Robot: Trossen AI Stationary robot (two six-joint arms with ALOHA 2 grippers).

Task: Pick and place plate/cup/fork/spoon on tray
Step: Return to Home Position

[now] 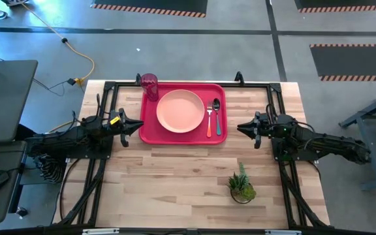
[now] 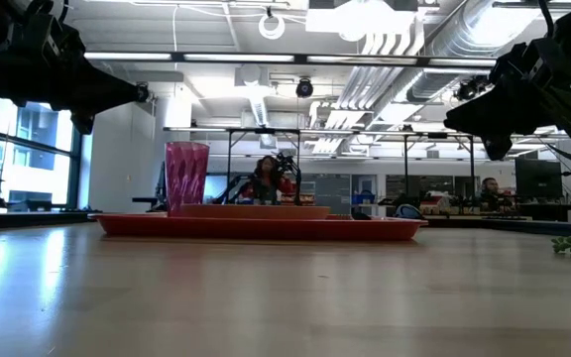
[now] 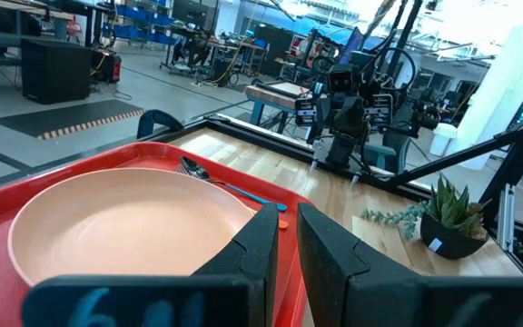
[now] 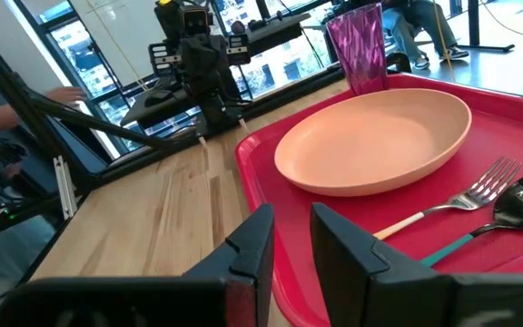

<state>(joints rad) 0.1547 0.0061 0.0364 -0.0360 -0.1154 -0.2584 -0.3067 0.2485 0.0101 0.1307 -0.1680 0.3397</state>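
The red tray (image 1: 150,130) lies flat on the far middle of the table. On it rest the salmon-pink plate (image 1: 180,109), the fork (image 1: 209,121) with its orange handle, and the teal-handled spoon (image 1: 217,119) to the fork's right. The translucent red-pink cup (image 1: 149,85) stands upright at the tray's far left corner. My left gripper (image 1: 138,128) hovers level just off the tray's left edge, fingers nearly together and holding nothing (image 3: 287,218). My right gripper (image 1: 240,128) hovers level off the tray's right edge, fingers slightly apart and holding nothing (image 4: 291,222).
A small potted plant (image 1: 241,187) stands near the table's front right. Black frame rails (image 1: 103,91) run along the table's left, right and far sides. Bare wood lies in front of the tray. People sit in the room beyond (image 2: 269,178).
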